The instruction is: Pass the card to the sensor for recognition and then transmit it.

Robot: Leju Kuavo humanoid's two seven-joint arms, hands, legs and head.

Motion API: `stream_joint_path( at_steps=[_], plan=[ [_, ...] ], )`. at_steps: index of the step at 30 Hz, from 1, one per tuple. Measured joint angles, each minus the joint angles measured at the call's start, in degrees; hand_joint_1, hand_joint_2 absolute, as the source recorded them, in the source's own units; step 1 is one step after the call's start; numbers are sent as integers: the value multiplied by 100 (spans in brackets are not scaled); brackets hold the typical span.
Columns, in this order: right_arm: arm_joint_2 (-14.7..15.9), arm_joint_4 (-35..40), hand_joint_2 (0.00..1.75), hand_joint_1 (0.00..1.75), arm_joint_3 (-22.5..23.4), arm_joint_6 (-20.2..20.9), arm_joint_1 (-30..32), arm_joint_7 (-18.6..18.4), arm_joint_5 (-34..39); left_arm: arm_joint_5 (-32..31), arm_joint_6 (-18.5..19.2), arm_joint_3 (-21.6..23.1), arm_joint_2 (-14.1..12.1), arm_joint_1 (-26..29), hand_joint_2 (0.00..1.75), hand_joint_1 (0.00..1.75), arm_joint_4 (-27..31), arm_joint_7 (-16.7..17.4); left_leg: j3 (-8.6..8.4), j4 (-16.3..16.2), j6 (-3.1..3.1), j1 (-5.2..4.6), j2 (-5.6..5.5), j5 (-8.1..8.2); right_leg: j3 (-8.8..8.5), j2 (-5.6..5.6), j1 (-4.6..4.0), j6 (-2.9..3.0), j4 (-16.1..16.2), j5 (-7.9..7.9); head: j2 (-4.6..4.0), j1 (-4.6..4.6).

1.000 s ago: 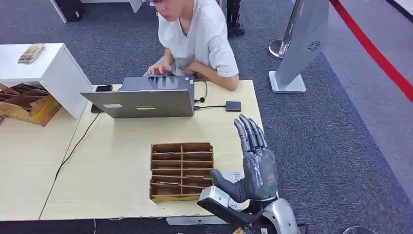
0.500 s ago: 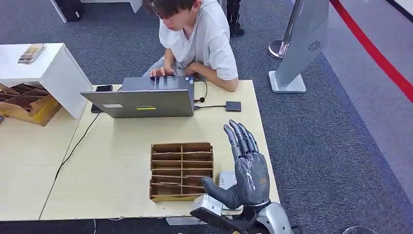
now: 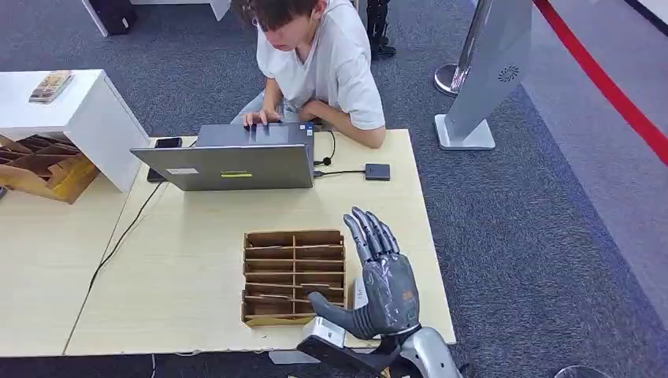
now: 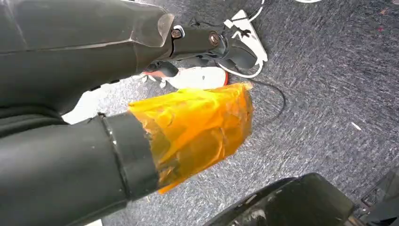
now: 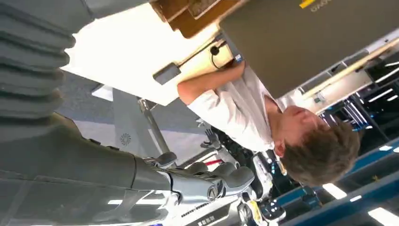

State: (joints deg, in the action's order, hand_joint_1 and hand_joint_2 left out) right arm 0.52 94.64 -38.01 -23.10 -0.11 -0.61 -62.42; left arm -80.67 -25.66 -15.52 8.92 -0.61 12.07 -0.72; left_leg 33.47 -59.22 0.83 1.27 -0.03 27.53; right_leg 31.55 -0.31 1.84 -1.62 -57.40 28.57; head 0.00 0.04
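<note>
a dark grey carpet is seen around a pale wooden table (image 3: 181, 260), with a red line running across the floor at the far right. a brown divided card holder (image 3: 293, 276) lies on the table near its front edge, its slots holding thin cards that cannot be told apart. just beside the holder's right side, the right hand (image 3: 378, 279) is held upright above the table's front corner, fingers straight and spread, thumb stuck out toward the holder; nothing is gripped by it. a small white object is partly hidden behind that hand and cannot be made out. the card itself cannot be singled out in any view. farther back, an open grey laptop (image 3: 236, 161) is placed on the table, and a small dark square sensor (image 3: 377, 172) is set to its right, joined to it by a cable. a person in a white shirt (image 3: 323, 63) is seated behind the laptop with hands at its keyboard. the left hand's state cannot be told from the wrist view
</note>
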Motion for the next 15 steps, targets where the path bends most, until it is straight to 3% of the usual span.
stream_joint_path(
  at_steps=[15],
  plan=[
    [0, -345, 175, 0, -26, 4, -60, -173, -188, -44, 15, 0, 7, -25, 0, 0, 0, 7, 0, 0, 0, 0, 0, 0, 0, 0, 0, 0, 0, 0, 0, 0]
  ],
)
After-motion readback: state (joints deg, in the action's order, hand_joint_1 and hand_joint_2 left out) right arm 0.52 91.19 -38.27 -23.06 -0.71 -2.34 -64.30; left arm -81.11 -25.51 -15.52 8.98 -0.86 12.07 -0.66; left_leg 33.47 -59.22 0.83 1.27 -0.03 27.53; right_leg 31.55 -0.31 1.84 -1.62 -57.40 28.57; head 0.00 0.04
